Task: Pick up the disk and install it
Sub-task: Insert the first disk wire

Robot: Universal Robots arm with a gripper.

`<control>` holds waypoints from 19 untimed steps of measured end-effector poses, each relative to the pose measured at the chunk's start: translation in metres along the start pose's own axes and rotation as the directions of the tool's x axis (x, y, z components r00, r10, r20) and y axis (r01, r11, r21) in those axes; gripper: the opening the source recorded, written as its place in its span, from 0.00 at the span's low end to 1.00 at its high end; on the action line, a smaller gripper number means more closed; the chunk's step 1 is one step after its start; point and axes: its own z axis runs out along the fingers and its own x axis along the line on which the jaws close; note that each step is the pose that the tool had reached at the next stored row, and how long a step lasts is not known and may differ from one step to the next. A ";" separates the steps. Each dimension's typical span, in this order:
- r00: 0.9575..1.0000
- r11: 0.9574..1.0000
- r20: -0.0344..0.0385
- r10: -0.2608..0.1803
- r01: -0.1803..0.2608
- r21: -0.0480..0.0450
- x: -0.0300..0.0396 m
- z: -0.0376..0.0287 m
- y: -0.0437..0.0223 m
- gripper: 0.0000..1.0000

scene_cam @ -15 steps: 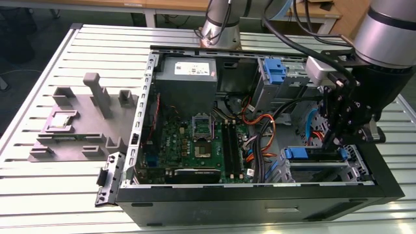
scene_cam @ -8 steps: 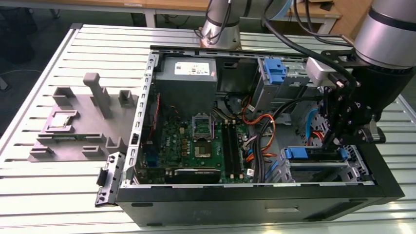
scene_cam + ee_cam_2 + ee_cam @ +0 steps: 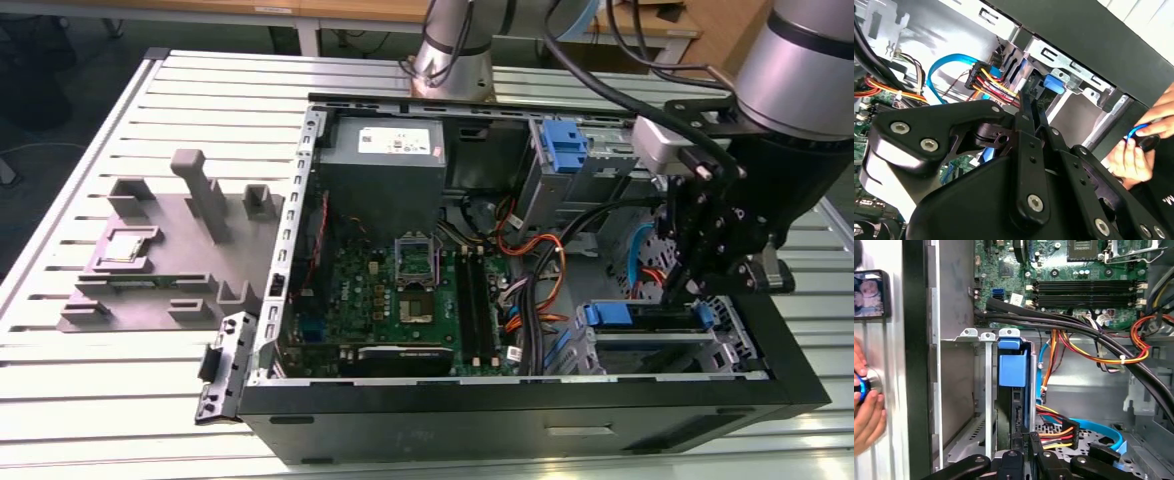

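Closest, my gripper point(image 3: 1031, 95) pinches the disk point(image 3: 1013, 372) by its edge. Just ahead, the disk sits slotted in the metal drive cage point(image 3: 968, 333).

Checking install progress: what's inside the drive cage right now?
The disk sits in one slot of the drive cage. The slot beside it looks bare. The gripper covers the disk's near end, so its seating is hidden.

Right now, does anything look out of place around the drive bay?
Yes: a person's hand, gripping a small blue-ringed object, is just outside the case wall beside the bay holding the disk. Nothing looks spilled or damaged.
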 end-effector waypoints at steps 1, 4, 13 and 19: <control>1.000 1.000 0.009 0.001 -0.001 0.000 0.0013 0.0002 0.0000 0.17; 1.000 1.000 0.016 0.001 -0.001 0.000 0.0042 0.0008 0.0000 0.17; 1.000 1.000 0.024 0.002 -0.002 0.000 0.0095 0.0018 0.0000 0.17; 1.000 1.000 0.028 0.002 -0.002 -0.001 0.0102 0.0026 0.0001 0.17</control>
